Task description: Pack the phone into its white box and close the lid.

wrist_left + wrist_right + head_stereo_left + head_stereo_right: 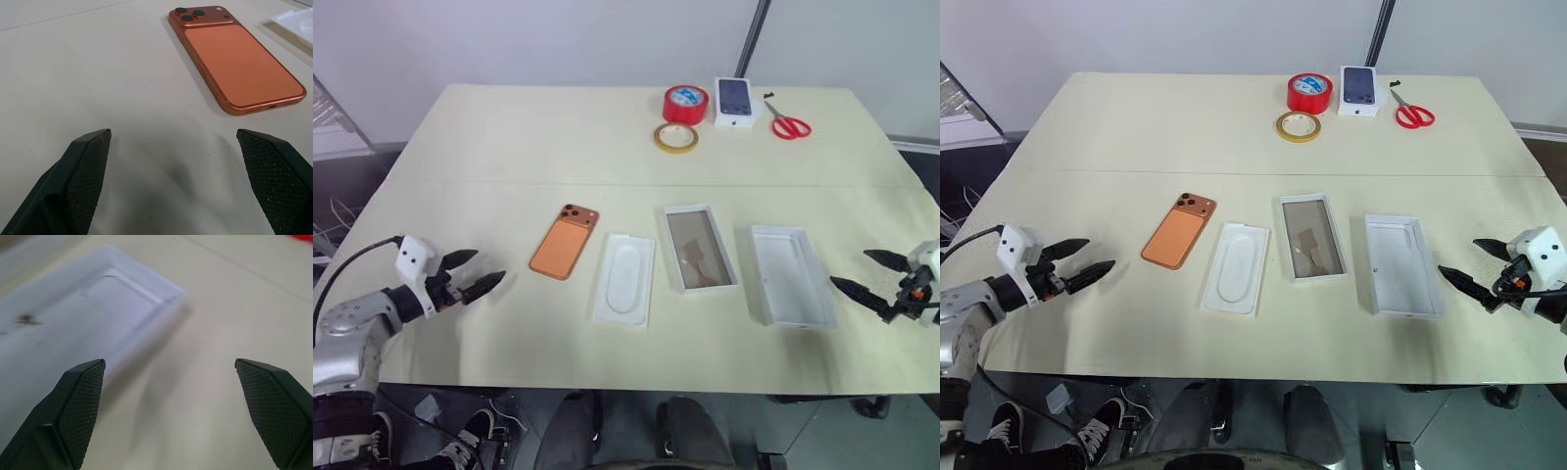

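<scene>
phone [565, 242] lies flat near the spread left hand [473, 273]; right hand [869, 279] spread, apparently hovering.

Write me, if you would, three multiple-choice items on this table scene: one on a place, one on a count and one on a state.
1. Where does the phone lie?
A. Inside a tray.
B. On the bare table, on the robot's left of the nearest white tray.
C. Beside the scissors.

2. How many tape rolls lie near the table's far edge?
A. One.
B. Two.
C. Three.

3. How is the left gripper?
A. Open and empty.
B. Shut on the phone.
C. Shut on a tray.

Key:
1 B, the phone lies flat on the tabletop, clear of every tray.
2 B, a red roll and a yellow roll are there.
3 A, the left wrist view shows its fingers apart with bare table between them.
</scene>
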{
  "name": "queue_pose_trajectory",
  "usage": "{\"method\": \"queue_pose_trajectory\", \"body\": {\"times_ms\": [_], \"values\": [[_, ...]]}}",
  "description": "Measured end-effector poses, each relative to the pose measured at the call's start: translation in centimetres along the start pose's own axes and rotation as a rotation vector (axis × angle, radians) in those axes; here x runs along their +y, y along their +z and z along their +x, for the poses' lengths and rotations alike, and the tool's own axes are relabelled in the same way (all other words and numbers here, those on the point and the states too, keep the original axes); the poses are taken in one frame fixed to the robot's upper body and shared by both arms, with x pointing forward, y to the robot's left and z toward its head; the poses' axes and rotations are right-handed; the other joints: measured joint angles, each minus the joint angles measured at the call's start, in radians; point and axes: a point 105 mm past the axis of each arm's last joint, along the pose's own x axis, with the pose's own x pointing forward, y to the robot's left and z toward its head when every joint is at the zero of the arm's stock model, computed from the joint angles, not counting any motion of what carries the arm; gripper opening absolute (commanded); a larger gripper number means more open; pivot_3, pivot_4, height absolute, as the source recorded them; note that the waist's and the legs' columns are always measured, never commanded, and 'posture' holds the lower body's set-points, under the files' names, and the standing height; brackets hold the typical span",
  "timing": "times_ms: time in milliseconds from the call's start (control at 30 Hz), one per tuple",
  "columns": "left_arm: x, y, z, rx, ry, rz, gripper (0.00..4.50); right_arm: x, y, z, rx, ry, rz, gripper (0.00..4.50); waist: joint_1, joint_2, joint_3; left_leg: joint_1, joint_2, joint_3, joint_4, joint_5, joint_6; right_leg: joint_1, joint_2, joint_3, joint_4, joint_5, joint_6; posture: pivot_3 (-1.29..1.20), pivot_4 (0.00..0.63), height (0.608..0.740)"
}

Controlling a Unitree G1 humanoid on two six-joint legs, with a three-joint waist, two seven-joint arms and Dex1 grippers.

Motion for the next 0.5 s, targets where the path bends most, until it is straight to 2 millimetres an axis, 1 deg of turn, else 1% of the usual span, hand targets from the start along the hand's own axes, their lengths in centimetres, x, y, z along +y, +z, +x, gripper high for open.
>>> {"method": "queue_pose_trajectory", "body": {"times_ms": [233,500], "values": [[-0.2,0.6,0.2,-0.03,0.006,0.031,4.31,0.2,-0.2,-0.1,0.004,0.008,0.002,4.44,0.0,0.0,0.0,0.0,0.0,0.0,0.0,0.0,0.0,0.0,0.0,0.0,0.0,0.0,0.0,0.0,0.15,0.74],[-0.8,1.5,0.4,-0.062,-0.034,0.085,4.31,0.5,0.1,0.3,-0.001,0.023,-0.011,4.44,0.0,0.0,0.0,0.0,0.0,0.0,0.0,0.0,0.0,0.0,0.0,0.0,0.0,0.0,0.0,0.0,0.15,0.74]]}}
